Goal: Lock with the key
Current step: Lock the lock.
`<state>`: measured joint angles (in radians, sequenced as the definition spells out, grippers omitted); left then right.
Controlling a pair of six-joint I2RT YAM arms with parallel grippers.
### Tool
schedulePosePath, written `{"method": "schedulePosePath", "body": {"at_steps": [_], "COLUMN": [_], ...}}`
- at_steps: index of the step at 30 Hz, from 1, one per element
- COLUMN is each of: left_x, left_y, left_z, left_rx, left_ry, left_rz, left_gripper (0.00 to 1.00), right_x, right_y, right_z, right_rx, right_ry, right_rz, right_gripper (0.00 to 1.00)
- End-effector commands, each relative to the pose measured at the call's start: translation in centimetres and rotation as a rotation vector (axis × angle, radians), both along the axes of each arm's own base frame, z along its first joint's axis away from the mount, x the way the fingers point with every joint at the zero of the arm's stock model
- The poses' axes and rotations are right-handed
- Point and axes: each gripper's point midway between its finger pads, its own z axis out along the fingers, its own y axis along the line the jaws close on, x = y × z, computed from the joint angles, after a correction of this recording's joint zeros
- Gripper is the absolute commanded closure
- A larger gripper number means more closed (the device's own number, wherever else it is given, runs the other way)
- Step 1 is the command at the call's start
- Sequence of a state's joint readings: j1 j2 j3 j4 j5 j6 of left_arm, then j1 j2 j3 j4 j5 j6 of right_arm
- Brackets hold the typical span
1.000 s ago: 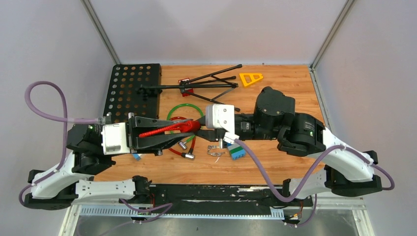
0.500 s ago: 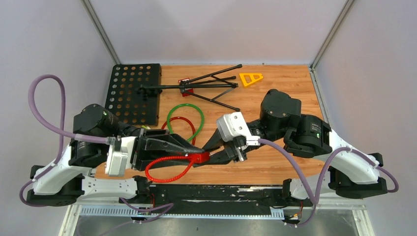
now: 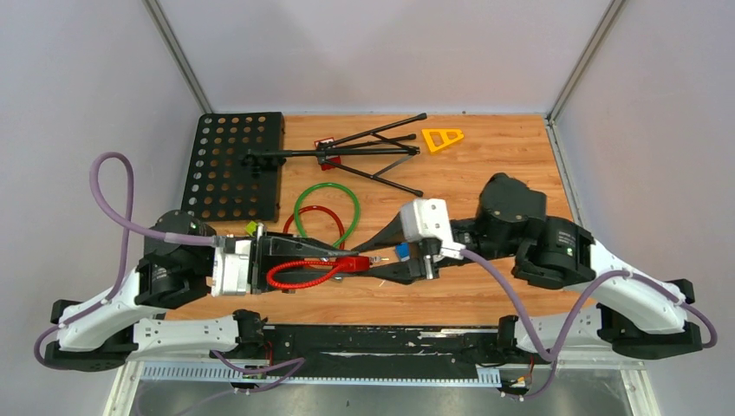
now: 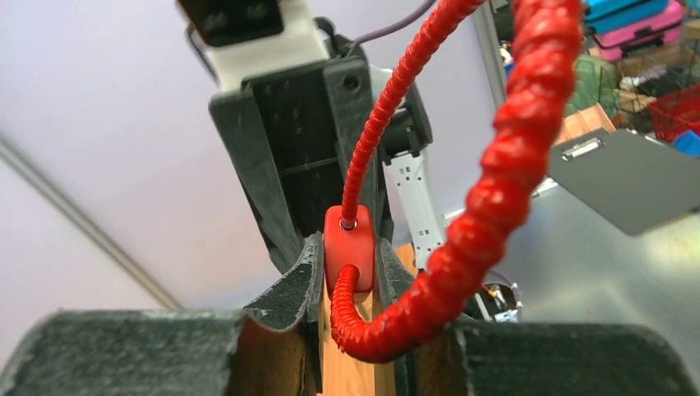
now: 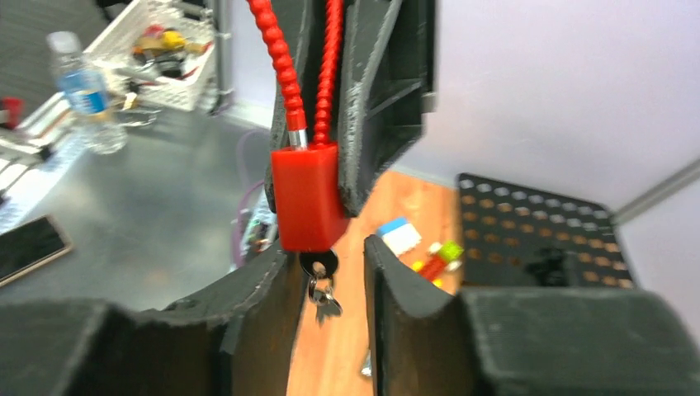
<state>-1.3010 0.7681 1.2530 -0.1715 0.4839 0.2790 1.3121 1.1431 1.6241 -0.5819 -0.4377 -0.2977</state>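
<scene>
**Top, left wrist and right wrist views.** The left gripper [image 4: 351, 266] has its fingers [image 4: 301, 280] clenched on the red lock body [image 4: 348, 246] from both sides. It holds the body above the tabletop [image 3: 485, 165], near the near edge and just left of centre. The red ribbed cable [image 3: 299, 276] now curls in a loop over the left fingers. Half a second earlier it hung lower, toward the near edge. One second earlier the lock was held farther from the near edge, beside the green ring [image 3: 327, 212].

The right gripper [image 5: 326, 247] meets the lock body end-on from the right. Its fingers [image 5: 388, 272] stand released and parted, wider than a second ago. The key [image 5: 318, 266] sits in the end face of the lock body, between the two fingers, with further keys dangling below it. Whether either finger touches the key cannot be told.

Both arms have shifted since the earlier frames, and the right wrist now lies lower and farther right. The black perforated board [image 3: 234, 165], the folded black stand [image 3: 347, 154] and the yellow triangle [image 3: 442, 139] lie unchanged at the far side.
</scene>
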Motion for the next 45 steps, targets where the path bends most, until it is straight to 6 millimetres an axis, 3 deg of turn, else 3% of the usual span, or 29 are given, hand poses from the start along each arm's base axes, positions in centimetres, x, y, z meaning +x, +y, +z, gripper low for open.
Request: {"method": "schedulePosePath", "body": {"at_steps": [1,6,10,19,24,35,45], "left_x": [1.8,2.9,4.1,7.1,8.9,9.2,9.2], "left_y": [1.5,1.8,2.2,2.8,3.2,3.4,3.3], "left_z": [3.7,4.5,5.1,5.6,5.2,5.1,4.8], "left_rx": [-0.148,-0.215,-0.257,-0.354,-0.394,-0.403,-0.397], "left_ry": [0.156,0.231,0.277,0.426,0.503,0.513,0.512], "left_rz": [0.099,0.145,0.197,0.322,0.4,0.416,0.416], "left_gripper": [1.0,1.0,1.0,1.0,1.0,1.0,1.0], "right_x": [2.4,3.8,4.3,8.1,8.6,9.3,9.7], "right_y": [-2.8,-3.5,-3.9,-3.3,-2.3,-0.5,0.7], "right_z": [7.1,7.6,7.6,8.3,8.3,6.5,6.5], "right_rx": [0.267,0.284,0.29,0.363,0.368,0.258,0.228], "right_ry": [-0.12,-0.158,-0.171,-0.167,-0.229,-0.385,-0.523], "right_rz": [-0.163,-0.25,-0.278,-0.506,-0.579,-0.664,-0.735], "right_gripper": [0.62,0.53,0.51,0.66,0.67,0.63,0.69]}}
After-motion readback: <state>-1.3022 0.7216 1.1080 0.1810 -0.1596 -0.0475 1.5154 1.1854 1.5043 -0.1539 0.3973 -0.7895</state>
